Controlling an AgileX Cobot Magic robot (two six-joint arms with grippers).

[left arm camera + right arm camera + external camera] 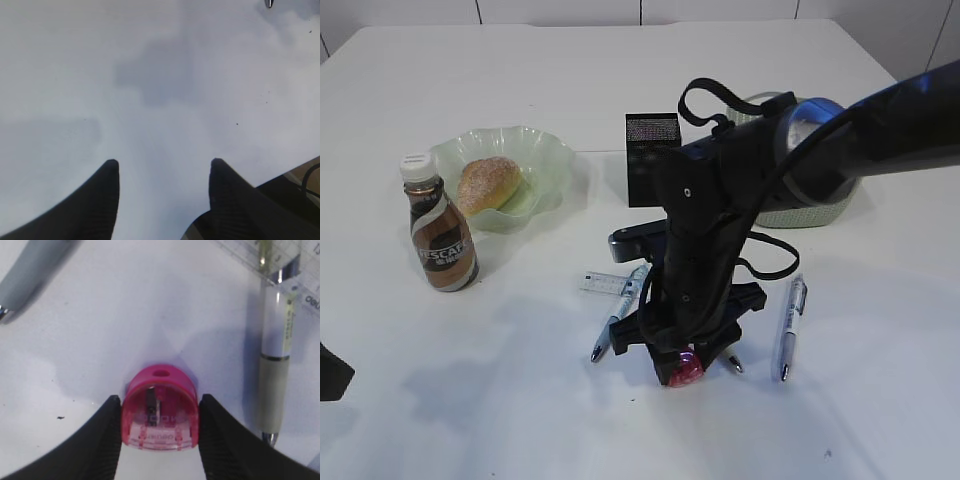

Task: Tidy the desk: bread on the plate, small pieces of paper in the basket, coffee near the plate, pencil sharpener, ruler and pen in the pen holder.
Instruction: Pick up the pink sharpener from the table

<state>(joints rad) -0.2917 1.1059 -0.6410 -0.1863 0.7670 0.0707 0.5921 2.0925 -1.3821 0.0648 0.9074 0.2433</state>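
Note:
A pink pencil sharpener [160, 410] lies on the white desk [520, 400] between the fingers of my right gripper [159, 397], which press against both its sides. From outside, the sharpener [685, 372] peeks out under the right gripper [686, 362]. Beside it lie a pen [620, 315] across the clear ruler [605, 283] and another pen [790, 325]. The bread [488, 183] sits in the green plate [545, 150], the coffee [440, 235] next to it. The black pen holder [650, 150] stands behind. My left gripper [163, 162] hangs open over bare desk.
The sage-green basket [800, 215] is mostly hidden behind my right arm. A third pen tip [733, 363] pokes out beside the gripper. In the right wrist view a pen [275, 340] lies right of the sharpener, the ruler [280, 270] above it.

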